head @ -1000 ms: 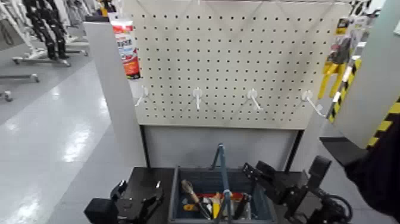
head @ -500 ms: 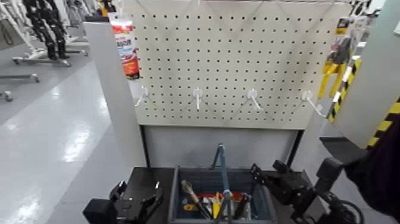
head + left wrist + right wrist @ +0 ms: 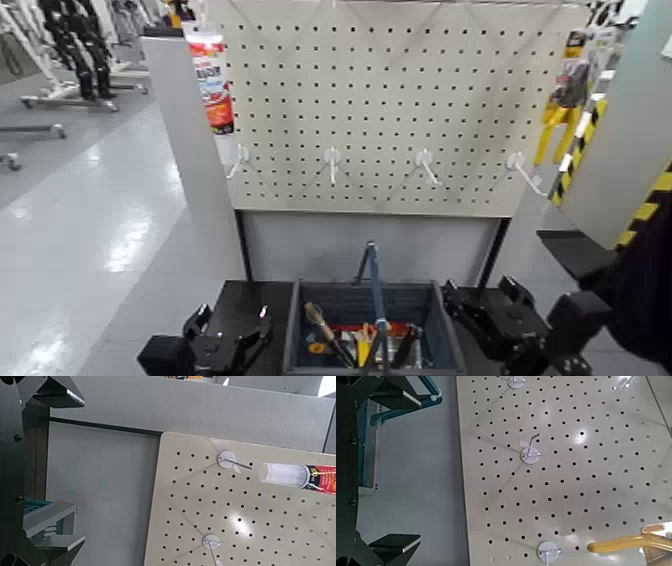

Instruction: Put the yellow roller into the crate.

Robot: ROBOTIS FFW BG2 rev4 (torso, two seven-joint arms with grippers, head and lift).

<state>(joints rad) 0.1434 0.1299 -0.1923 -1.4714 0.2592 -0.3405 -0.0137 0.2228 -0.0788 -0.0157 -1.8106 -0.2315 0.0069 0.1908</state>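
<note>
Crate [image 3: 440,335] seen at bottom centre of head view, below pegboard [image 3: 400,100] — brush [image 3: 318,322] and other tools held inside. Roller not clearly made out among contents. Left gripper [image 3: 228,325] parked just left of crate, fingers spread, nothing held. Right gripper [image 3: 488,300] positioned just right of crate, fingers apart, empty. Tube [image 3: 211,80] hung at board's upper left.

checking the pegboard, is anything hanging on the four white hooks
No: in the head view all four white hooks on the pegboard are bare.
</note>
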